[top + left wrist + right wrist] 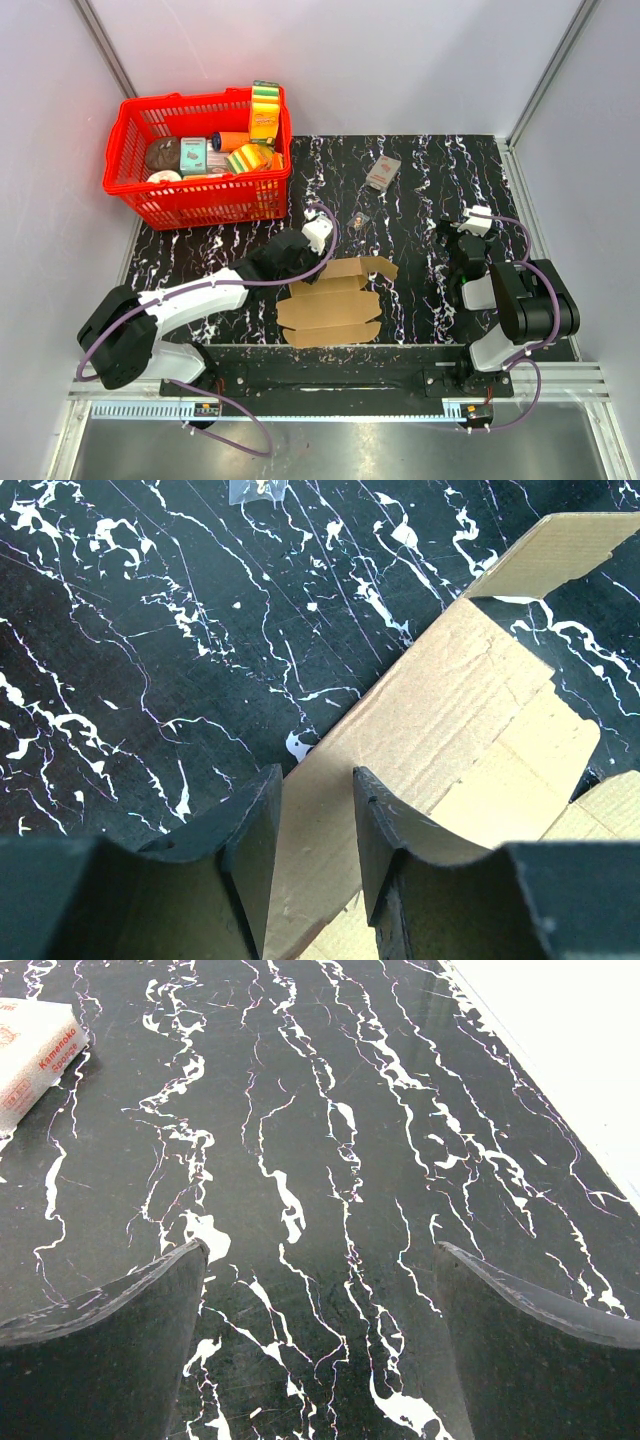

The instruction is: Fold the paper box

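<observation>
The paper box [330, 305] is a flat brown cardboard sheet lying near the table's front edge, with one flap [372, 267] lifted at its far right corner. My left gripper [308, 268] hangs over the sheet's far left edge. In the left wrist view its fingers [317, 772] stand partly apart, and the cardboard [450, 720] shows through the gap without being pinched. My right gripper [452, 240] sits off to the right, away from the box. Its jaws [320, 1247] are wide open over bare tabletop.
A red basket [200, 205] full of groceries stands at the back left. A small grey-and-red packet [382, 172] lies at the back middle, also visible in the right wrist view [30, 1055]. A tiny clear scrap [360, 218] lies just beyond the box.
</observation>
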{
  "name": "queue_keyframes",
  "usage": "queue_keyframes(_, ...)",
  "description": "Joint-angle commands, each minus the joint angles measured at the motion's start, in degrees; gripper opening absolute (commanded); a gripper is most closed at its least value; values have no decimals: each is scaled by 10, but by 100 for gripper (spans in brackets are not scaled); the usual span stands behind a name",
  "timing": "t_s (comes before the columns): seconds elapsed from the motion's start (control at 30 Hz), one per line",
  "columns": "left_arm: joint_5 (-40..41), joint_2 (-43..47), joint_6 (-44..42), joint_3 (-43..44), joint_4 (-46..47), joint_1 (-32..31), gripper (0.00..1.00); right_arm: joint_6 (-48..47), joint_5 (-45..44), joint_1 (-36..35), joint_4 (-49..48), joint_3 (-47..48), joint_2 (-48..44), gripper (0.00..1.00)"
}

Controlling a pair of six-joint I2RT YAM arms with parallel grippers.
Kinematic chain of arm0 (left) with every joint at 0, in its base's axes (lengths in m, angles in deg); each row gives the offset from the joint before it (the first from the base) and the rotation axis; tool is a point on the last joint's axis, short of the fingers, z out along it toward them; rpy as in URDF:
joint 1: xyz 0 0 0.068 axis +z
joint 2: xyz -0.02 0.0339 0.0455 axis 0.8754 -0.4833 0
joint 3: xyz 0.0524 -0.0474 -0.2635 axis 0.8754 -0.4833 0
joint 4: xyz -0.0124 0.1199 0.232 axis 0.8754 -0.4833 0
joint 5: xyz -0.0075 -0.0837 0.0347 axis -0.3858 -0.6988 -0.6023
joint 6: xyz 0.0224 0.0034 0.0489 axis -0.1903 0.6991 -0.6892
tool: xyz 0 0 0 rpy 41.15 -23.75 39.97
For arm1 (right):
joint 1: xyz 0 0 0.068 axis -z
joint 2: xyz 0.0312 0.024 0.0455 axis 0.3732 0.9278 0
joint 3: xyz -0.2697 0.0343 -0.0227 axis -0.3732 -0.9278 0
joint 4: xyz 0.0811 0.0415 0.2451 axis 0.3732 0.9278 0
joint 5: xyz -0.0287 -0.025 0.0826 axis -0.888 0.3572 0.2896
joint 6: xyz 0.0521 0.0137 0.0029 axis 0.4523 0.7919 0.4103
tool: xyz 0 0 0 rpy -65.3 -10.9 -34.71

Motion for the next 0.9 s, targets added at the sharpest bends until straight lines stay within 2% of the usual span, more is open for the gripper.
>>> queue_keyframes(0.0,9,19,0,8,19,-4,39,-4,-14,2,-38,11,-5,100)
queue_keyframes(0.63,-3,16,5,1,25,-5,39,-4,-14,2,-36,13,-5,100)
queue_keyframes(0.77,-7,18,5,-3,25,-5,39,18,-3,17,20,34,-12,100)
queue_keyframes(0.87,-11,23,6,-10,28,-6,39,15,-6,17,-27,14,-9,100)
